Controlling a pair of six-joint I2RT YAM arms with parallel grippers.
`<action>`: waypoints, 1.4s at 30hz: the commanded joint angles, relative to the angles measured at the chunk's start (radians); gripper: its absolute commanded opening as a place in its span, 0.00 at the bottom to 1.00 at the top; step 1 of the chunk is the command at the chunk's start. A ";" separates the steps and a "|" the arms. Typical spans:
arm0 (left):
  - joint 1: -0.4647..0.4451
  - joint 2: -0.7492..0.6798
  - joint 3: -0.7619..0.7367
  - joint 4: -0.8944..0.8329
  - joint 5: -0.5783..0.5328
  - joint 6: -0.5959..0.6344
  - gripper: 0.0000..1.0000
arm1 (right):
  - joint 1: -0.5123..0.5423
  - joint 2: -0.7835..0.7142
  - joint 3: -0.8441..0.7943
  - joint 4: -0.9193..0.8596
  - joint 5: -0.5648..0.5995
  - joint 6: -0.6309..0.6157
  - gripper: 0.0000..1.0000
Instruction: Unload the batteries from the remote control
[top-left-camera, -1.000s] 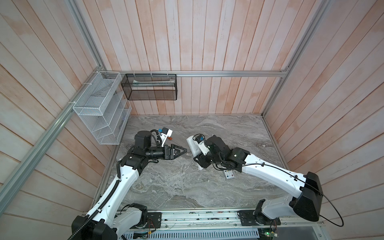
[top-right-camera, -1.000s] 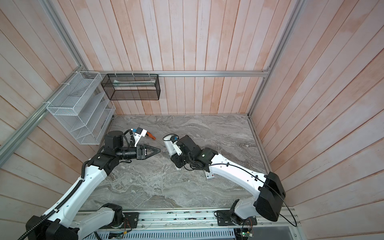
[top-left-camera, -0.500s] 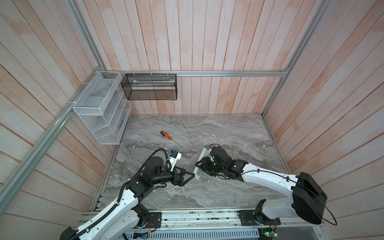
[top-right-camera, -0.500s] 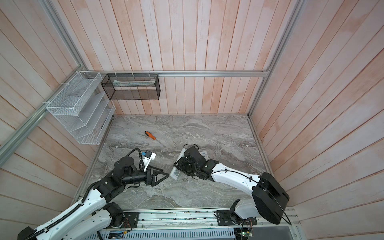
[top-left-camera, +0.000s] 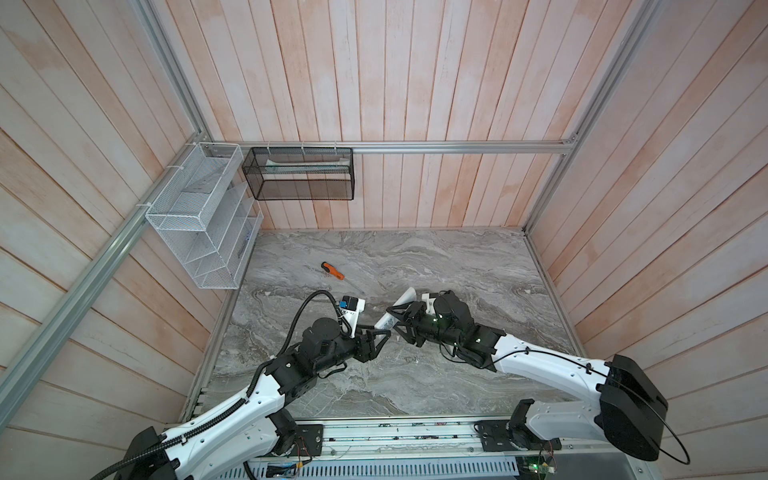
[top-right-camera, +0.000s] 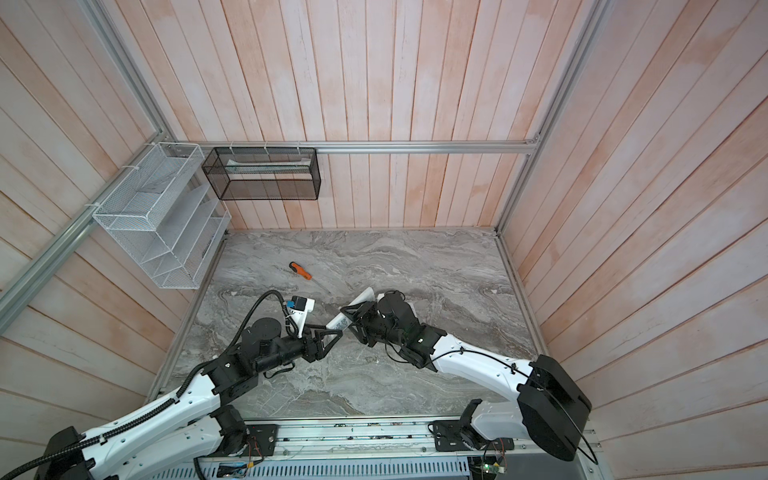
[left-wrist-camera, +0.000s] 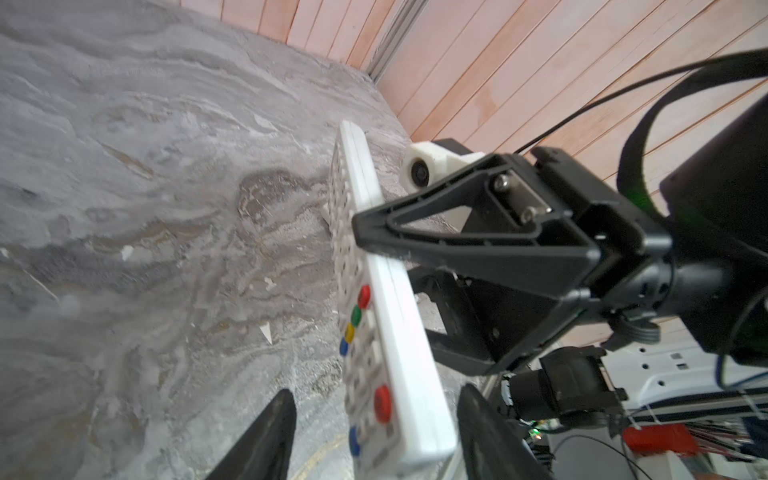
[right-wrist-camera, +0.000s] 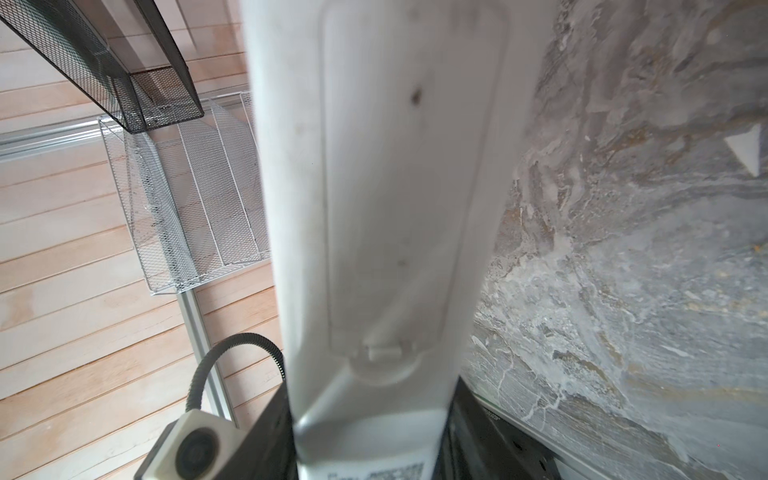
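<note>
Right arm stretched low, forearm near level. Right gripper (top-left-camera: 394, 320) clamped mid-length on the remote (top-left-camera: 406, 296), which is lifted and tilted. Left arm reaches in from the opposite side. Left gripper (top-left-camera: 384, 337) straddles the remote's lower end, fingers (left-wrist-camera: 266, 436) apart, gap visible. Batteries hidden; back cover (right-wrist-camera: 411, 187) seated on the remote.

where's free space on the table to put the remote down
Bare table from the screwdriver across to the right wall, and the near strip by the rail. Crowded mid-table, where the right pincer holds the remote.
</note>
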 joint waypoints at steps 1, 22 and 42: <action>-0.007 0.020 0.006 0.089 -0.052 -0.005 0.57 | 0.011 -0.010 -0.018 0.080 -0.013 0.045 0.33; -0.010 0.051 0.062 0.008 0.000 0.029 0.08 | 0.022 -0.038 -0.081 0.123 0.029 0.046 0.44; 0.206 0.318 0.407 -0.633 0.330 0.146 0.05 | -0.057 -0.127 0.156 -0.722 -0.036 -0.949 0.98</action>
